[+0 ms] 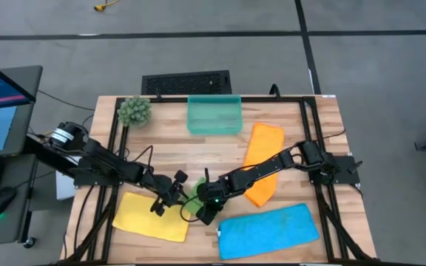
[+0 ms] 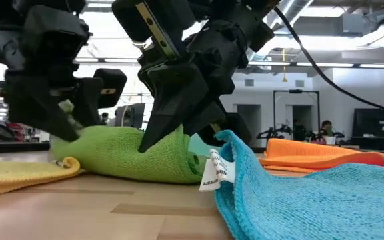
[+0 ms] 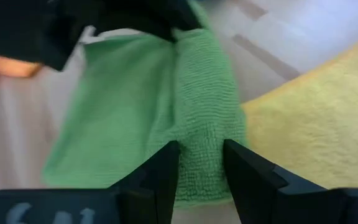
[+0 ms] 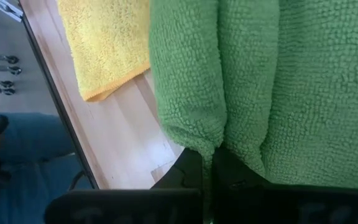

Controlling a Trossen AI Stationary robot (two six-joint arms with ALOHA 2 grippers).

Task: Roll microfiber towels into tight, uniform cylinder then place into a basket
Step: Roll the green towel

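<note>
The green towel (image 1: 190, 199) lies bunched on the table between my two grippers, with a rolled ridge along it (image 3: 204, 93). My left gripper (image 1: 170, 196) comes at it from the left and is still part open around that ridge. My right gripper (image 1: 205, 209) comes from the right and is shut on a fold of the same towel. Flat on the wood lie the yellow towel (image 1: 150, 216) at the near left, the blue towel (image 1: 268, 230) at the near right, and the orange towel (image 1: 261, 164) under my right arm. The teal basket (image 1: 214, 114) stands at the far edge. My left gripper has the green towel's rolled ridge (image 3: 201, 134) between its two part-open fingers, not yet pinched, at the end beside the yellow towel. Its fingers slant down from the table's left. The towel rests on the table. My right gripper pinches a crease of the green towel (image 4: 219, 134) between its nearly closed fingers. They slant down from the table's right (image 2: 155, 143), and the cloth stays on the table, heaped around them.
A spiky green plant ball (image 1: 134, 111) sits at the far left corner. The blue towel's corner and tag (image 2: 212, 175) rise right beside the green towel. A person in blue trousers (image 4: 23, 162) is beyond the table edge near the yellow towel.
</note>
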